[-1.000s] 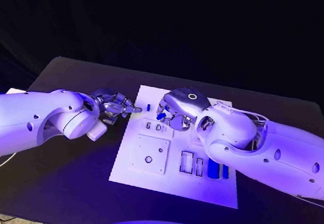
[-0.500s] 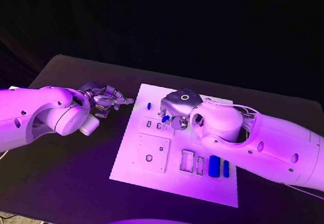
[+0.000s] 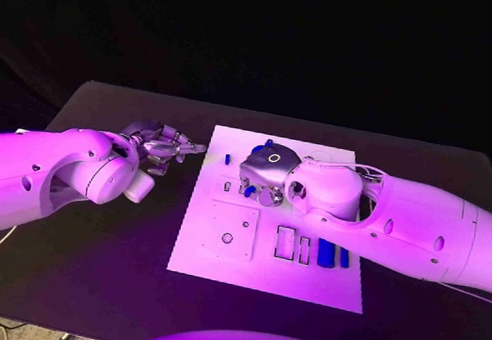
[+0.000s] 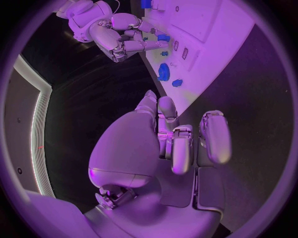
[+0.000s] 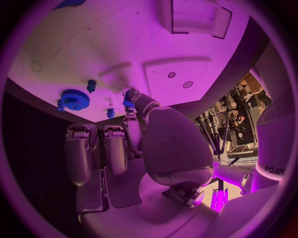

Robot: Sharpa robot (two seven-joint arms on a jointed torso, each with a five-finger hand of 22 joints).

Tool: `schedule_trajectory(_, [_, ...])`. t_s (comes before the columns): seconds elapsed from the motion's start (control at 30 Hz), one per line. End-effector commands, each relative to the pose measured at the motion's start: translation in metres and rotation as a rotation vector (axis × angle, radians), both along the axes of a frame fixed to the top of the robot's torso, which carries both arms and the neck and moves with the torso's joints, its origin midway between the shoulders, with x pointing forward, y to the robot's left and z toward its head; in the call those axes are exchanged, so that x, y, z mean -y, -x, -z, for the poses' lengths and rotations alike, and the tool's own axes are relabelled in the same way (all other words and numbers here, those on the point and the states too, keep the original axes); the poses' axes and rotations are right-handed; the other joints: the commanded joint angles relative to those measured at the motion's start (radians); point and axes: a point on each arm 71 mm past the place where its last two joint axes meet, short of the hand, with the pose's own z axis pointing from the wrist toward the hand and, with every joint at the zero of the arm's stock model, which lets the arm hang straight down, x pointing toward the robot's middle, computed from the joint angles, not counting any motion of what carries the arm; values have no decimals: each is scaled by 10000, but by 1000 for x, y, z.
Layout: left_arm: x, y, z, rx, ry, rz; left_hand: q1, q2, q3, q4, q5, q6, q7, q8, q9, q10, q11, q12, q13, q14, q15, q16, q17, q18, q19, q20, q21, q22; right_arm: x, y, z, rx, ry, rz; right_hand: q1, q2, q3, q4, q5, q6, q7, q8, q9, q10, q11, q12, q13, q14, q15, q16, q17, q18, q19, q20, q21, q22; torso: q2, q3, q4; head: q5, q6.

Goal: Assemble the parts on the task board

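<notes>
The white task board [image 3: 217, 259] lies mid-table. My right hand [image 3: 267, 175] hangs over its far middle, and a small blue part [image 5: 128, 102] is pinched at its fingertips just above the board [image 5: 74, 44]. The left wrist view shows that hand [image 4: 118, 32] with the part [image 4: 163, 37] too. A blue gear [image 3: 261, 148] [image 5: 74, 99] [image 4: 163, 72] lies beyond the hand, with a small blue peg [image 5: 91, 85] by it. Another small blue part [image 3: 225, 159] sits near the board's left edge. My left hand [image 3: 158, 147] [image 4: 177, 144] hovers over the black table left of the board, holding nothing, fingers loosely apart.
Long blue parts [image 3: 328, 252] stand in slots at the board's near right, next to pale rectangular slots [image 3: 284, 243]. A square plate with a hole [image 3: 229, 233] takes up the board's near left. Black table [image 3: 88, 268] surrounds the board.
My left hand has drawn back slightly to the left, still close to the board's edge. My right hand has shifted slightly toward me, so the blue gear beyond it now shows.
</notes>
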Motion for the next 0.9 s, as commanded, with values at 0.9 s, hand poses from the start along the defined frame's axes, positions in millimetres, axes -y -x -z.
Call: schedule_trajectory(0.9, [11, 0, -1, 9, 270, 301, -52, 84, -85, 31, -5, 19, 57, 13, -19, -69, 29, -70, -30, 1032, -5, 31, 2629, -71, -77, -23, -35, -5, 1, 0, 11, 944, 852, -105, 161, -8, 75, -142, 12, 76, 11, 104, 368, -7, -6, -40, 5, 884, -63, 41, 1817, -134, 479, -73, 33, 1632, -4, -13, 6, -22, -82])
